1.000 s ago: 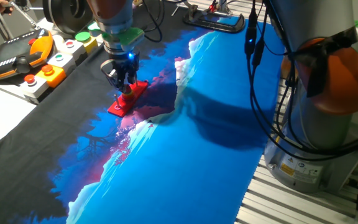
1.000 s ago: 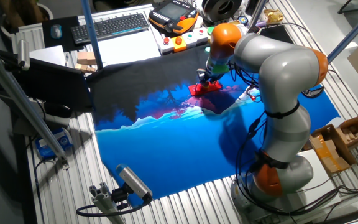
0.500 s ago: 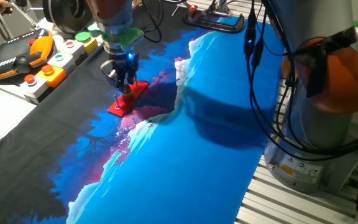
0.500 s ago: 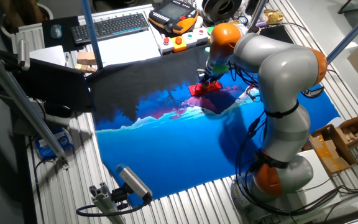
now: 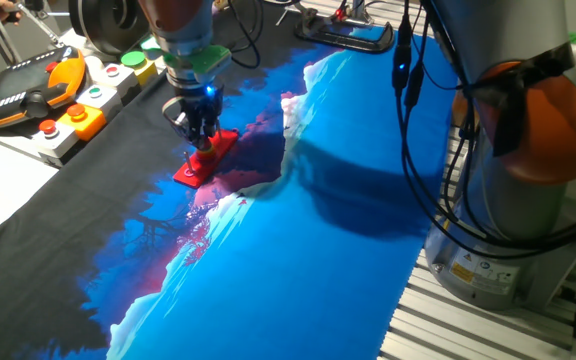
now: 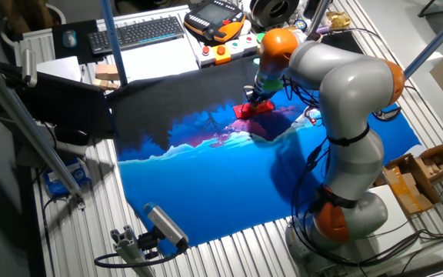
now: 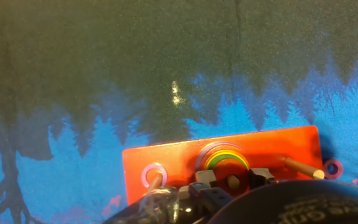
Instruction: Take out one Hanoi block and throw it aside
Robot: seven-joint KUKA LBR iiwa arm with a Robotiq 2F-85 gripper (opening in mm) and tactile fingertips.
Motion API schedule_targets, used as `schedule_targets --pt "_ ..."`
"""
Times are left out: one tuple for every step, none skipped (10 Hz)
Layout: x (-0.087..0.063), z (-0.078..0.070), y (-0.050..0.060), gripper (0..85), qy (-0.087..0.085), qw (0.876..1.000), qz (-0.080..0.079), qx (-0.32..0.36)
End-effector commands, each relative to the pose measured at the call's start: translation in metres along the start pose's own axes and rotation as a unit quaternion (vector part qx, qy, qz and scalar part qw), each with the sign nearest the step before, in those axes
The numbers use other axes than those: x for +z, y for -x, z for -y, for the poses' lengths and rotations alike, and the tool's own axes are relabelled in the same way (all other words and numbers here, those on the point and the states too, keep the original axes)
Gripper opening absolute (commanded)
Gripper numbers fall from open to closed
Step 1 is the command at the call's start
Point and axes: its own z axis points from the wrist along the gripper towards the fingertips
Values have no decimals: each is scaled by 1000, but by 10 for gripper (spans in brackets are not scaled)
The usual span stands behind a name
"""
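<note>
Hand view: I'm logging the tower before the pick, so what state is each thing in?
Red base: flat on the cloth.
Ring stack: on the middle peg, fingers either side.
Left ring: at its peg's foot.
Right peg: bare.
Small reddish ring: off the base, on the cloth.
Gripper: grip unclear.
</note>
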Motion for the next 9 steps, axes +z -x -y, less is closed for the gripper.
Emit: schedule_targets --pt "1 0 0 343 0 1000 0 0" --pt "1 0 0 343 1 1000 1 0" --pt "1 0 0 313 -1 1000 3 -1" --pt "0 0 1 240 -2 1000 4 -5" --pt "-1 1 1 170 -6 1000 4 -9" --pt "-3 1 1 103 -9 1000 5 -12" --pt "-4 1 1 20 -10 1000 5 -14" --pt "-5 1 1 7 -11 1000 5 -14" --pt "-6 1 2 7 -11 1000 5 -13"
